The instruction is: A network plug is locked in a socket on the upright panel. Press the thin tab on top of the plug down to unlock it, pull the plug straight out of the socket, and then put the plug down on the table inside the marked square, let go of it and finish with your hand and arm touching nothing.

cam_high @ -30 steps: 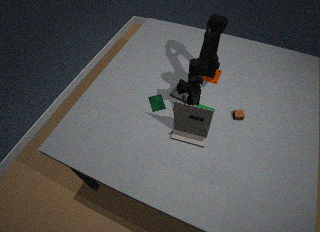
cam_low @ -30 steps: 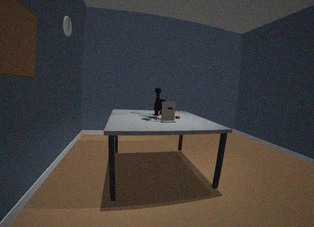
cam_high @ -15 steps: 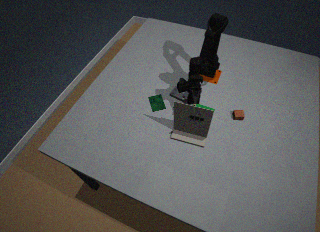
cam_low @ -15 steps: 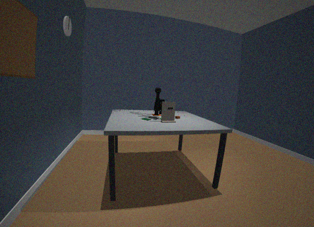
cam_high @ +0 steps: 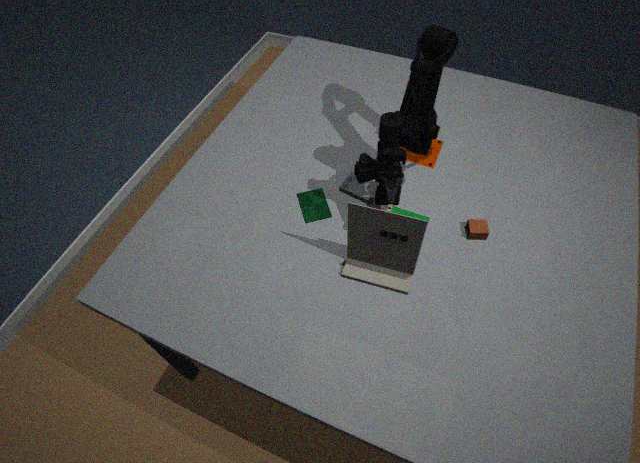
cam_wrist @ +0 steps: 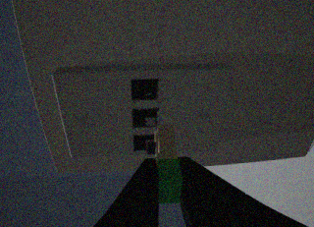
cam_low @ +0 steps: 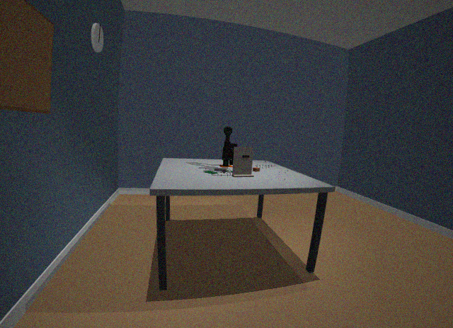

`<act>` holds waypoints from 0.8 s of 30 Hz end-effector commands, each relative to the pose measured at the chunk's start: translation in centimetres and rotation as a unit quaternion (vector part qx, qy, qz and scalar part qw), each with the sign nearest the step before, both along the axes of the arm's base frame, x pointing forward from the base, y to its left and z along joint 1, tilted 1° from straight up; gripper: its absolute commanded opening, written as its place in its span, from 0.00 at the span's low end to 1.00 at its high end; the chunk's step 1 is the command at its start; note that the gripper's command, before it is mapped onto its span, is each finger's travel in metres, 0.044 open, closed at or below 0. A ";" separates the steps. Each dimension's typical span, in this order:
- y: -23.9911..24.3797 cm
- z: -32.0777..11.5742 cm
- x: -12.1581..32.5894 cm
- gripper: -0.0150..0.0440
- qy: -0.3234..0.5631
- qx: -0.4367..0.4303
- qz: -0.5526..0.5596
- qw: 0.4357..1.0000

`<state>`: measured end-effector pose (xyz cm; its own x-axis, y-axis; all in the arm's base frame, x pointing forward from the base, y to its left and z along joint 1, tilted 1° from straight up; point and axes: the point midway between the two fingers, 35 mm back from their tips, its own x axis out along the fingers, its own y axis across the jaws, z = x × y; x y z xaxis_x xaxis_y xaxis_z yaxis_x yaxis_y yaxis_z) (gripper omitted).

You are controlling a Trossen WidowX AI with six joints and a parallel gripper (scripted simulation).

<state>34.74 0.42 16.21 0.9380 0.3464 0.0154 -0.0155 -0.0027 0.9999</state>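
The upright grey panel (cam_high: 369, 246) (cam_low: 239, 168) (cam_wrist: 206, 104) has a row of three dark socket openings (cam_high: 393, 236) (cam_wrist: 144, 89). My gripper (cam_high: 388, 203) (cam_wrist: 166, 168) is shut on the plug (cam_wrist: 169, 183), behind the panel's top edge in the top view. The plug has a green body and a tan nose. The nose shows in front of the panel face, beside the openings, and appears out of them. Its thin tab is hard to make out. A dark green square (cam_high: 313, 205) (cam_low: 210, 172) lies flat on the table; I cannot tell whether it is the marked one.
A bright green strip (cam_high: 412, 213) shows behind the panel's top edge, mostly hidden. A dark-edged grey flat piece (cam_high: 351, 186) lies near the gripper. An orange plate (cam_high: 436, 153) lies under the arm. A reddish block (cam_high: 477, 229) (cam_low: 256, 169) stands to the right of the panel.
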 end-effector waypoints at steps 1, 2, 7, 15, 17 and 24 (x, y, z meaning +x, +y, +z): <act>0.0 0.8 -0.1 0.25 -0.003 -0.001 0.000 1.000; 0.0 1.0 -0.1 0.25 -0.003 -0.001 0.000 1.000; 0.0 1.9 -0.3 0.25 -0.004 0.000 0.000 1.000; 0.0 3.4 -0.8 0.25 -0.004 0.000 0.001 1.000; 0.1 3.7 -1.0 0.25 -0.004 0.000 0.001 1.000; 0.2 5.0 -1.6 0.25 -0.004 0.000 0.001 1.000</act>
<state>33.44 0.50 20.26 0.9383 0.3456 0.0155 -0.0155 -0.0025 0.9999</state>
